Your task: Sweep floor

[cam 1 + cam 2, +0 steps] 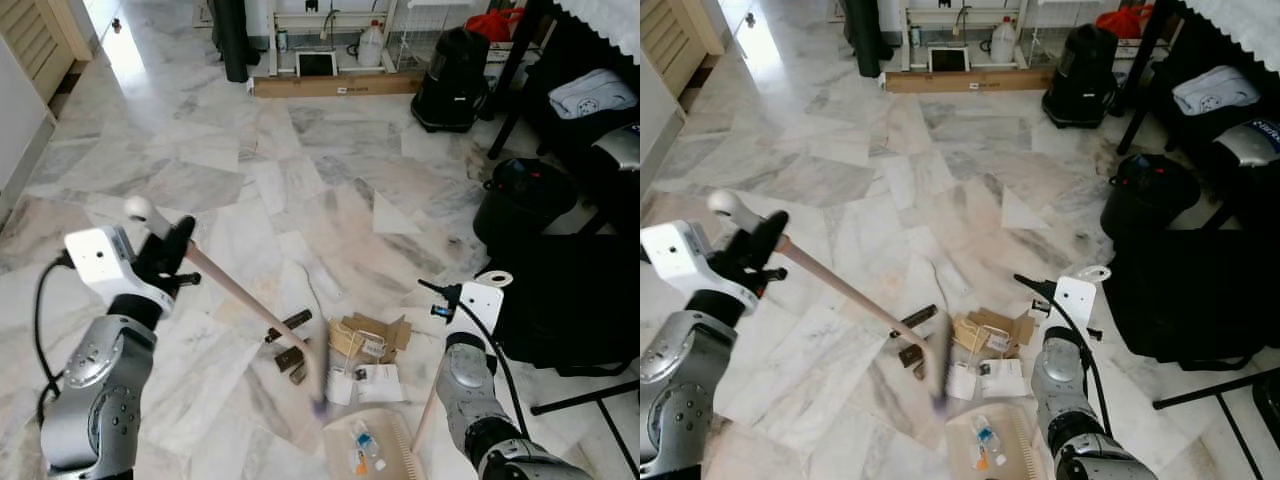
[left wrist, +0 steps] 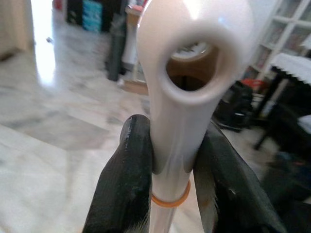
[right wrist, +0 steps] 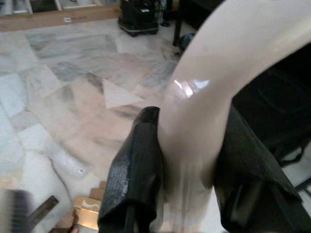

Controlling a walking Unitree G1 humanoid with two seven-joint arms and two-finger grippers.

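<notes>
Here the left gripper (image 2: 170,160) is clamped on the broom (image 1: 240,295) near its top, head down by the rubbish (image 1: 365,345), to push it into the dustpan (image 1: 370,445), which the right gripper (image 3: 187,165) holds by its handle, ready w/ mouth toward the pile

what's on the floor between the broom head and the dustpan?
Head views: crumpled cardboard and white paper scraps lie just beside the broom head, at the dustpan mouth. Small dark pieces sit on the broom's other side.

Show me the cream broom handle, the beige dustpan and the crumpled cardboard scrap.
cream broom handle (image 1: 235,292), left eye view, mid shaft
beige dustpan (image 1: 340,452), left eye view, bare tray edge
crumpled cardboard scrap (image 1: 368,333), left eye view, centre
</notes>
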